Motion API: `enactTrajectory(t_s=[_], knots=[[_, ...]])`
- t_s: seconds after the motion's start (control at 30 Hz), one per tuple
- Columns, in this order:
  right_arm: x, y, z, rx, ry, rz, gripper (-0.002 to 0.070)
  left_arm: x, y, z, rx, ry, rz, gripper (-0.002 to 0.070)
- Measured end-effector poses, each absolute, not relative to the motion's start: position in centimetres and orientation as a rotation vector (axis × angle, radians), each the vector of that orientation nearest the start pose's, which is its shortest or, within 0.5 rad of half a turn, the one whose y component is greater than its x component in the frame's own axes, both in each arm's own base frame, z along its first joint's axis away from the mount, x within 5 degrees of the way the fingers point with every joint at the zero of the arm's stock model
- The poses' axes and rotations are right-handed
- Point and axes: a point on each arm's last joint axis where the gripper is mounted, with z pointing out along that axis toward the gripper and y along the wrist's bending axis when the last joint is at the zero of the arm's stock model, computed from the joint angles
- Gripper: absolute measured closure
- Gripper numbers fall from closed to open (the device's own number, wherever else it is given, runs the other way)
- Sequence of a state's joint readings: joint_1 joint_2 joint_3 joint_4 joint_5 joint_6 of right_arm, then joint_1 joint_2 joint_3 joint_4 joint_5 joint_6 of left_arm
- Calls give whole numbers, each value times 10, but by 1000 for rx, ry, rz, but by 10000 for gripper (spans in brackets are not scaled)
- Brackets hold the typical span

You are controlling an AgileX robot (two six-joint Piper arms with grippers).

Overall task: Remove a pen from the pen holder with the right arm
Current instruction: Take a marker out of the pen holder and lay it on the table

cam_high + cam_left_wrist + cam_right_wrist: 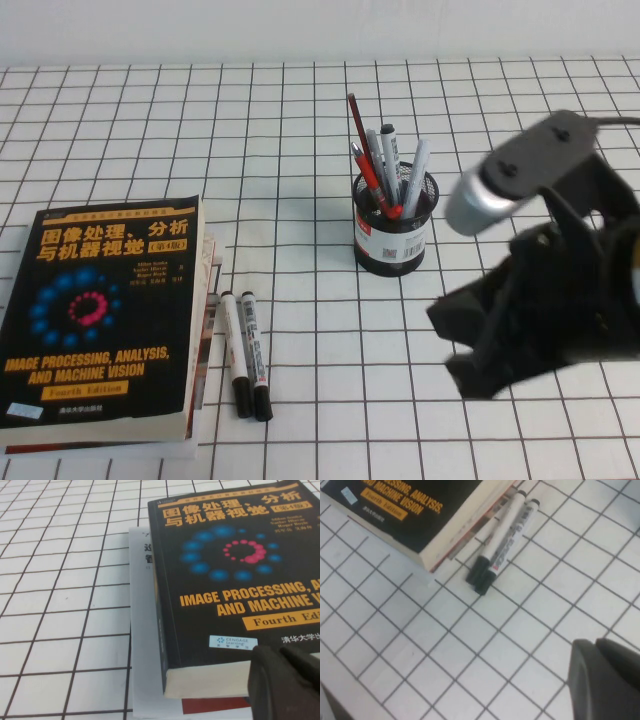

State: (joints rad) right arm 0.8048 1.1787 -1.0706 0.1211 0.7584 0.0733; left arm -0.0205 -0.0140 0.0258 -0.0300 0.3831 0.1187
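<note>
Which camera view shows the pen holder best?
The high view: the whole pen holder with its pens shows. Neither wrist view shows it. The left gripper hangs by the book; right gripper, shut, is right of the holder.

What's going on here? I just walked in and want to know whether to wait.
The right gripper hangs over the table, to the right of the pen holder and nearer the robot, fingers shut with no pen visible in them. Several pens stand in the holder, and two markers lie beside the book. The left gripper is parked over the book's corner.
</note>
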Motion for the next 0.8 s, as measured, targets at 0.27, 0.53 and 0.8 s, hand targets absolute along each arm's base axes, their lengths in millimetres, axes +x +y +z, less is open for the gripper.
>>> enactTrajectory(t_s=[0.27, 0.53, 0.8], knots=[[118, 131, 336, -863, 2349, 475, 690, 52, -2, 171, 112, 1875, 38, 679], [113, 120, 319, -913, 2420, 364, 690, 52, -2, 171, 112, 1875, 38, 679], [125, 90, 279, -699, 2299, 285, 690, 52, -2, 171, 112, 1875, 38, 679]])
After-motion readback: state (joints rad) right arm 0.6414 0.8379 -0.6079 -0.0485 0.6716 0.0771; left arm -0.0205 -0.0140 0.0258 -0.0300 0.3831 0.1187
